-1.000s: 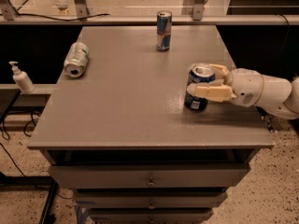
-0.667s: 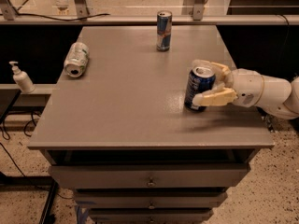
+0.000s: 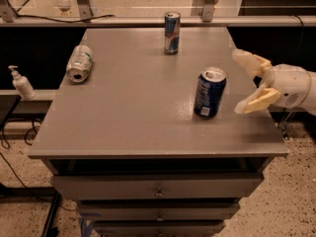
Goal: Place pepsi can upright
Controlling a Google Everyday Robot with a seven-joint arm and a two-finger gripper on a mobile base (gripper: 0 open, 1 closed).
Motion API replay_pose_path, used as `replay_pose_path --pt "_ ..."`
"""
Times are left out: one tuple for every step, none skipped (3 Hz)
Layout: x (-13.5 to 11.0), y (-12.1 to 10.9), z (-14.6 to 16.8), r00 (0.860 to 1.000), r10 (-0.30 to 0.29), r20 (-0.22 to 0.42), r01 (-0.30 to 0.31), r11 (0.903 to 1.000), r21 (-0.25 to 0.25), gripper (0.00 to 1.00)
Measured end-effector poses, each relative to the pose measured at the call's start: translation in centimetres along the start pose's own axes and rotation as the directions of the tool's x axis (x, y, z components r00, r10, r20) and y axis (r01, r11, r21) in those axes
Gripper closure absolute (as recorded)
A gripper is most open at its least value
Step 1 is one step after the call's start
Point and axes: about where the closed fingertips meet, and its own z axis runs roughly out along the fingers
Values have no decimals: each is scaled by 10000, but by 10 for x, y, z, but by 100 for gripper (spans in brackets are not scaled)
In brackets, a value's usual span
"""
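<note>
The pepsi can (image 3: 210, 93) is dark blue with a silver top. It stands upright on the grey table (image 3: 138, 107), right of the middle. My gripper (image 3: 245, 82) is to the right of the can, near the table's right edge. Its cream fingers (image 3: 253, 102) are spread open and hold nothing. There is a clear gap between the fingers and the can.
A slim blue-and-silver can (image 3: 171, 32) stands upright at the back middle of the table. A silver-and-green can (image 3: 79, 63) lies on its side at the left edge. A white pump bottle (image 3: 20, 83) stands on a ledge left of the table. Drawers sit below the tabletop.
My gripper let go of the pepsi can, opened, and pulled back to the right. The can now stands free and upright.
</note>
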Motion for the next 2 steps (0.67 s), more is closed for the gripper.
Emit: replay_pose_path --pt "30 -8 -48 9981 -534 311 555 9958 -732 0" --pt "31 -7 -47 9991 -325 276 344 9968 -724 0"
